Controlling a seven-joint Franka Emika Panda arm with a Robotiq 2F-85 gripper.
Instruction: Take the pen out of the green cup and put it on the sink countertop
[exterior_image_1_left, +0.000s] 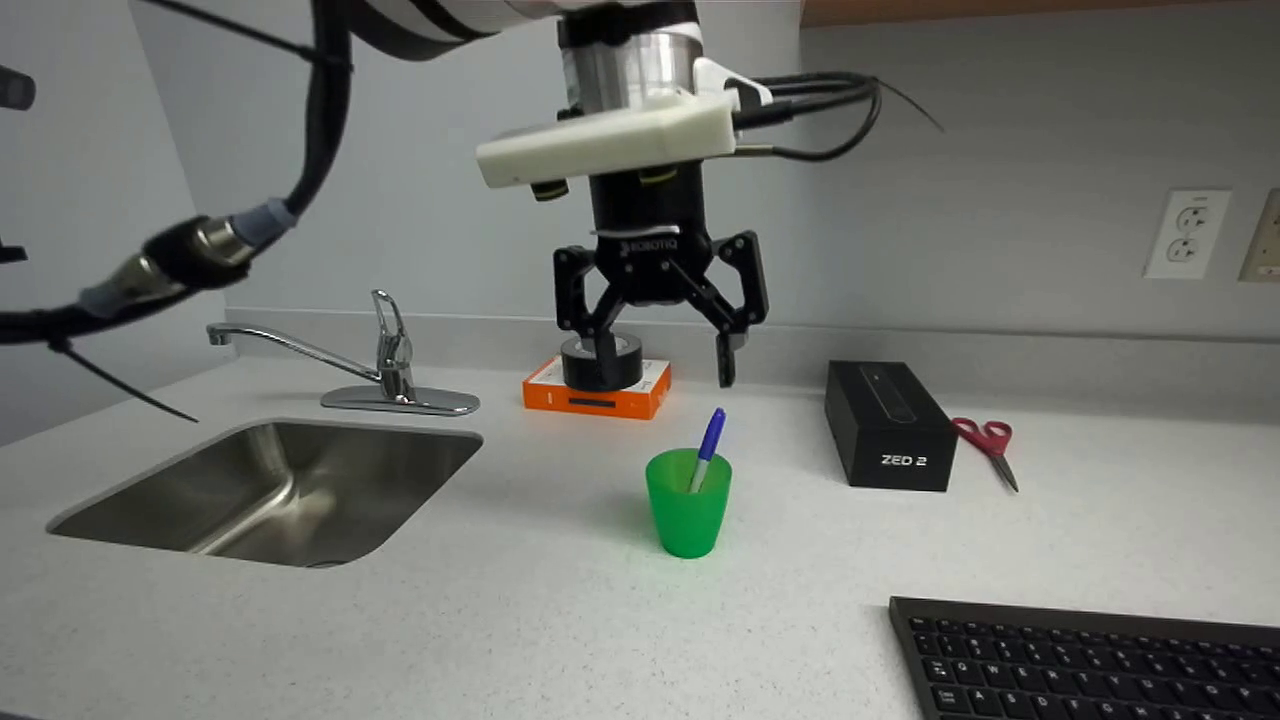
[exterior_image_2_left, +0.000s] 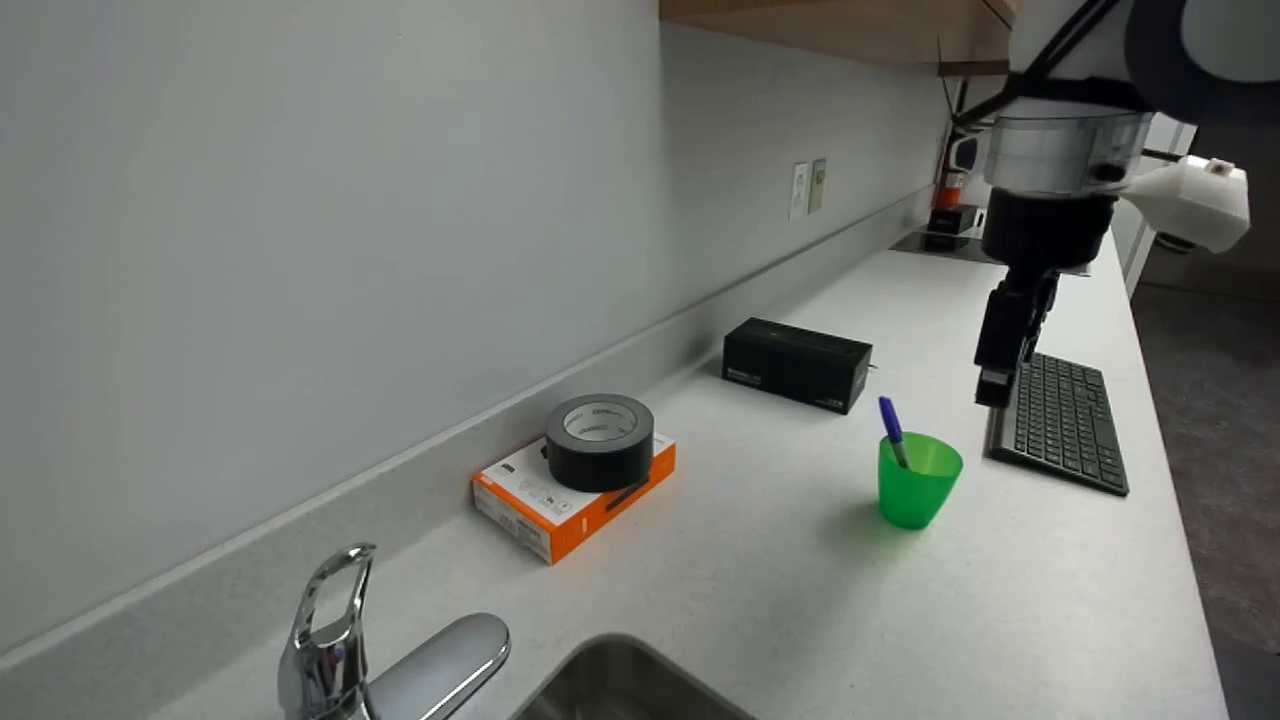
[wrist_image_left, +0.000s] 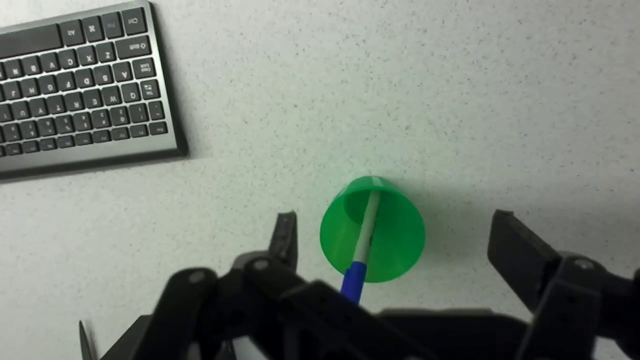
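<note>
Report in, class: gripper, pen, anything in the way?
Gripper open, empty. Pen leaning in green cup, blue end up, untouched. No obstruction seen between gripper and pen.

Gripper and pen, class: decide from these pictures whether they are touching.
Apart: in an exterior view, the gripper stands clear of the pen, with countertop showing between them.

Pale grey wall (exterior_image_1_left: 1000, 200) with a white outlet (exterior_image_1_left: 1187, 234), brown overhead cabinet (exterior_image_2_left: 850, 30), dark floor (exterior_image_2_left: 1228, 420).

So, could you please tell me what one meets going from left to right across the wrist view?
QWERTY keyboard, one gripper fingertip, green plastic cup, the other gripper fingertip.
</note>
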